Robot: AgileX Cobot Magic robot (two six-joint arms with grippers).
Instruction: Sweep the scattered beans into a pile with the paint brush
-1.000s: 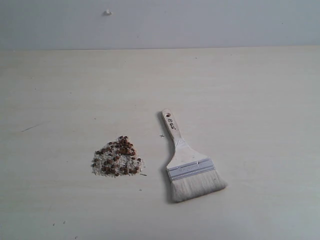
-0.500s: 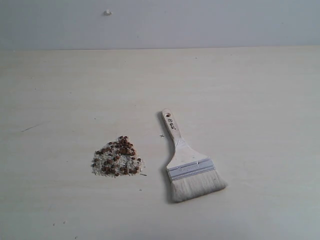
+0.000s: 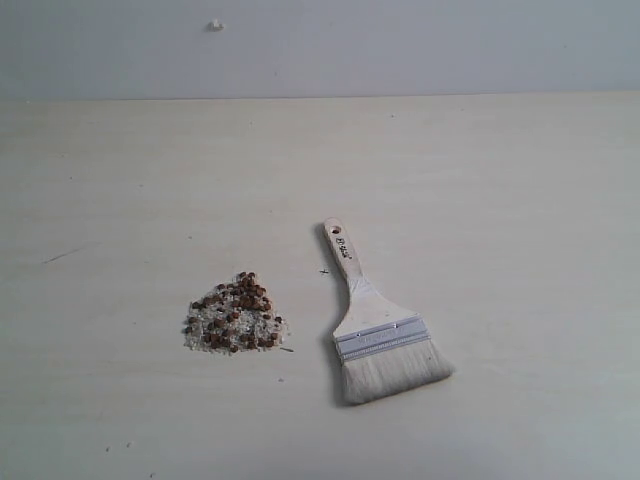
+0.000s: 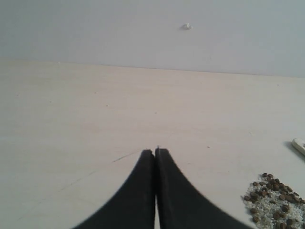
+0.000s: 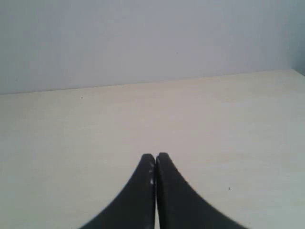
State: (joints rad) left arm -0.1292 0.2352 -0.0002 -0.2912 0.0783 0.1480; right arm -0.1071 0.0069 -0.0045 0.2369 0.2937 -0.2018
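One pale table carries all items; left gripper has jaws pressed together, holding nothing, with the pile near it; right gripper likewise clamped tight on nothing, over bare table; brush lies flat, right of the pile, near but apart; beans sit gathered in that mound among whitish grains.

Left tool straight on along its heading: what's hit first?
Way looks free: only bare pale wooden table ahead of the shut left tool, then probably the grey wall. The brown-and-white bean pile sits off that line.
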